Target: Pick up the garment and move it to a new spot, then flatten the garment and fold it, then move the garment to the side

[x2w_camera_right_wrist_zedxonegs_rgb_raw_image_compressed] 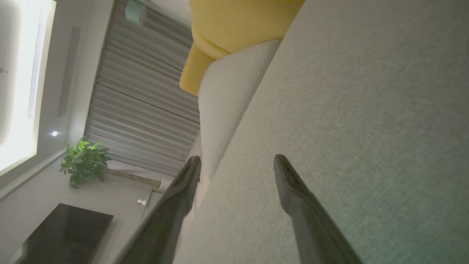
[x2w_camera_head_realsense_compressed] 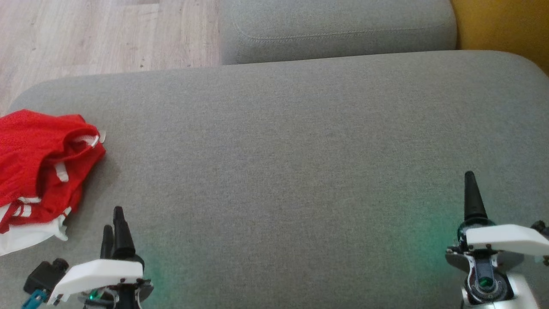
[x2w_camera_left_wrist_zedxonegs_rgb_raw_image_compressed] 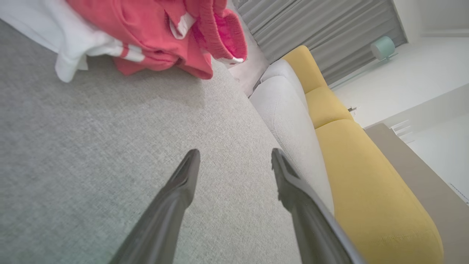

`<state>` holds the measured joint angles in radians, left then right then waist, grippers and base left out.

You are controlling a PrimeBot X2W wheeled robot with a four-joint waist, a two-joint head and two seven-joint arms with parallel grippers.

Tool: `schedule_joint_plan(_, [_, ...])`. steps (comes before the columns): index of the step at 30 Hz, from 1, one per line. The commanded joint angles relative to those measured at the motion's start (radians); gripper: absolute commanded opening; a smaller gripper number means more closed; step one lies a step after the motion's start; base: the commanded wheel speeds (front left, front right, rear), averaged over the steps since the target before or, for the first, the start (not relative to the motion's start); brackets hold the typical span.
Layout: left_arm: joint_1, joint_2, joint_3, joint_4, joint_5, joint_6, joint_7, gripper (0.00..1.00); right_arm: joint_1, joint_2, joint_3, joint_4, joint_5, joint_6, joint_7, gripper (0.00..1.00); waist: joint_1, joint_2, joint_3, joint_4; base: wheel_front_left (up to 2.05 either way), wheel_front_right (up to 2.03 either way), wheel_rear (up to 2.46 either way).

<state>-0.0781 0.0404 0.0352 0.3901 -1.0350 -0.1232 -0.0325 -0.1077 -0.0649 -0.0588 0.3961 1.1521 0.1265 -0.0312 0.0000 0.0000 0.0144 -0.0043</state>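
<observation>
At the left edge of the grey cushion the red-and-white garment lies crumpled and untouched, the left gripper near it, the right gripper well apart rightward, both splayed and empty, apparently staged for pickup.

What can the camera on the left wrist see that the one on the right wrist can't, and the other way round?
Left wrist view, not the right: the red and white garment, crumpled on the grey cushion, and the left tool, open and empty. Right wrist view, not the left: a plant, a dark TV screen, and the right tool, also open and empty. Both: the grey cushion, the yellow sofa and the grey curtain.
</observation>
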Motion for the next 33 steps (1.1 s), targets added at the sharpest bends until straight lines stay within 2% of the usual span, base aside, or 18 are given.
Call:
schedule_joint_plan(1, [-0.058,0.006,0.014,-0.023,0.037,-0.003,-0.016,1.0,-0.064,-0.017,0.013,-0.03,-0.027,0.002,-0.019,1.0,0.0,0.0,0.0,0.0,0.0,0.0,0.0])
schedule_joint_plan(14, [-0.074,0.006,0.022,-0.001,0.168,-0.004,-0.051,1.0,-0.081,-0.021,0.024,-0.037,-0.154,0.002,-0.054,1.0,0.0,0.0,0.002,0.001,0.0,0.0,0.0])
schedule_joint_plan(33, [-0.1,0.007,0.009,0.028,0.437,-0.004,-0.108,1.0,-0.124,-0.027,0.053,0.007,-0.479,0.003,-0.11,1.0,0.0,0.0,0.006,-0.008,0.0,0.0,0.0])
